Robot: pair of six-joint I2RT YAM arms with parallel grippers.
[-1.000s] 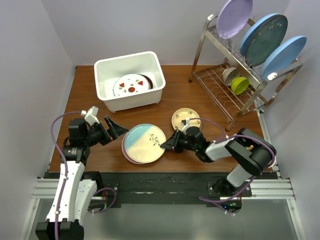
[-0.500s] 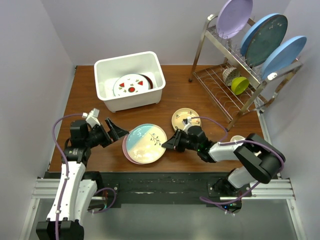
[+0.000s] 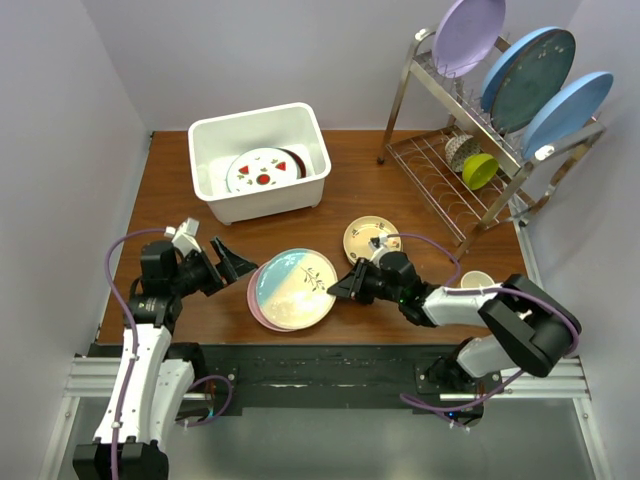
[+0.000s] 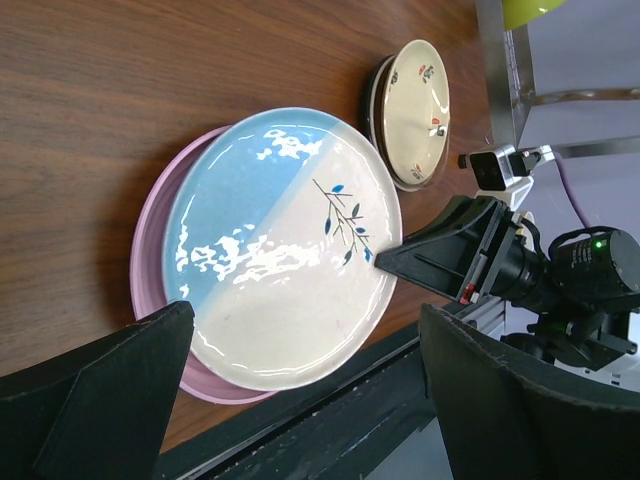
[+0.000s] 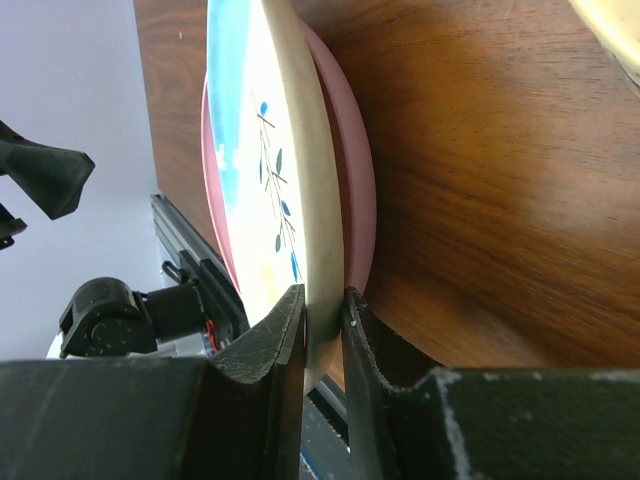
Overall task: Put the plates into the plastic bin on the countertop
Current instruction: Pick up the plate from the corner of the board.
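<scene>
Right pincer (image 5: 322,300) is seen clamped on the rim of the pale blue plate (image 3: 292,287). In the right wrist view one finger is laid on the top face and the other is wedged under the rim, between it and the pink plate (image 5: 352,170). Whether the gripped edge is lifted clear of the pink plate cannot be told.

Left pincer (image 3: 238,262) is held wide apart with nothing between the fingers. It is pointed at the opposite edge of the same stack, just beside the pink rim. It is not touching the stack.

Positions, referenced to the plastic bin (image 3: 262,208):
- The pale blue plate is stacked on the pink plate on the tabletop (image 3: 180,210), on the arm-base side of the bin and well apart from it. A leaf sprig is printed on its cream half.
- The tan plate (image 3: 372,238) is stacked on other dishes on the tabletop, on the arm-base side and to the right of the bin, near the stack but not touching it.
- The white motif plate (image 3: 262,170) is already seated inside the bin. The maroon-rimmed plate (image 3: 296,162) is partly covered by it on the right.
- The dish rack (image 3: 440,165) is stood to the right of the bin. The lime-green bowl (image 3: 480,170) is held on its lower tier, and large blue and lilac plates are propped upright on top.
</scene>
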